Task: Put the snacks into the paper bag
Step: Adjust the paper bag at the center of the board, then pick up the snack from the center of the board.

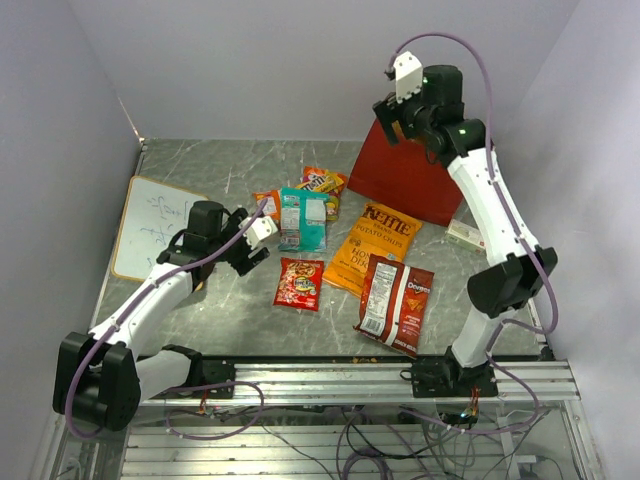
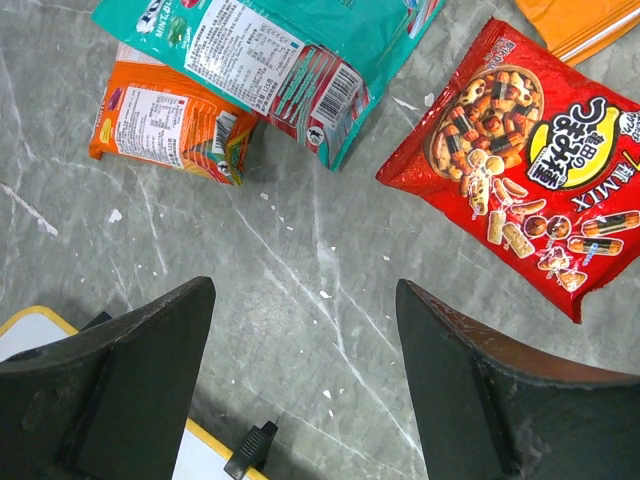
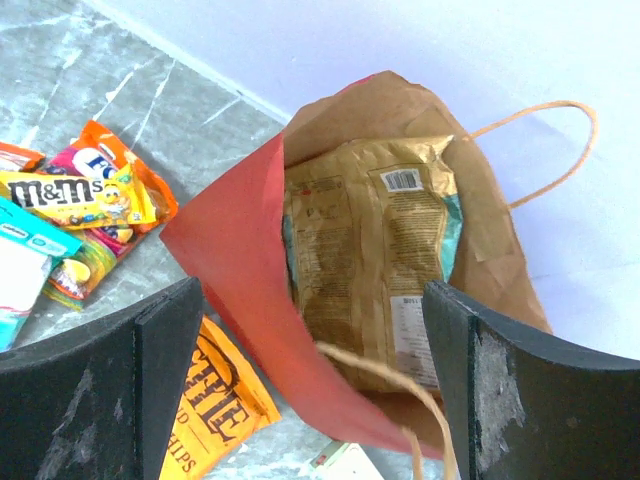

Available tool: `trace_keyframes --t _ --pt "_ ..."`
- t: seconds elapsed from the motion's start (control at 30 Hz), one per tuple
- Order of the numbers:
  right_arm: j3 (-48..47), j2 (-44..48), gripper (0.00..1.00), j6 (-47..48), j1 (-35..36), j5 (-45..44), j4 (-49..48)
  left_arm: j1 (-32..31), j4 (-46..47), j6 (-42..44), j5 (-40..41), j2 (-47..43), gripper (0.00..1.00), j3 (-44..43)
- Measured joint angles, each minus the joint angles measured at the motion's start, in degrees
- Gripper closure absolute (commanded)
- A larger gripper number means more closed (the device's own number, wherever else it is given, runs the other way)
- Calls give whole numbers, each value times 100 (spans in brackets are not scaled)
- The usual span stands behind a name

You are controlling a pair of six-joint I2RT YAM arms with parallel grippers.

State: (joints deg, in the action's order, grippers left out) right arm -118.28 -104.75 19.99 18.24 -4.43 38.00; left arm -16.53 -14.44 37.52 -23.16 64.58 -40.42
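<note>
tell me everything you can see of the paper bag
The paper bag is red outside and brown kraft inside, creased, with two twisted tan handles. It sits at the far right of the table, its mouth gaping open toward the right wrist camera. Inside lies a tan-gold packet, barcode showing, with a teal edge peeking out beside it.

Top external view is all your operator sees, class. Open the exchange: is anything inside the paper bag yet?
Observer: Yes. The right wrist view shows a tan bag lying inside the paper bag.
Operator: Anything else in there?
Observer: A teal edge shows beside it; what it belongs to, I cannot tell.
Operator: What is printed on the small red pack?
Observer: The left wrist view shows pictured crackers and the word MIX.
</note>
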Motion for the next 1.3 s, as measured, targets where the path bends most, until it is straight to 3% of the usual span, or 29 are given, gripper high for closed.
trace_keyframes --t 0.13,0.3,0.5,0.7,0.93,1.3 --pt "345 511 9 59 0 138 -70 11 4 -4 0 0 16 2" --pt "1340 1237 9 337 15 914 13 28 9 -11 2 -15 16 2" --pt "3003 2297 12 824 72 2164 142 94 92 -138 96 -96 15 2" --pt "4704 2997 17 1132 85 2621 212 151 177 -295 260 -142 14 0" --pt "6067 2625 17 1504 -160 2621 348 151 179 -348 302 -140 14 0" --pt "6074 1410 16 1989 -833 2907 459 151 179 -326 293 -291 15 0"
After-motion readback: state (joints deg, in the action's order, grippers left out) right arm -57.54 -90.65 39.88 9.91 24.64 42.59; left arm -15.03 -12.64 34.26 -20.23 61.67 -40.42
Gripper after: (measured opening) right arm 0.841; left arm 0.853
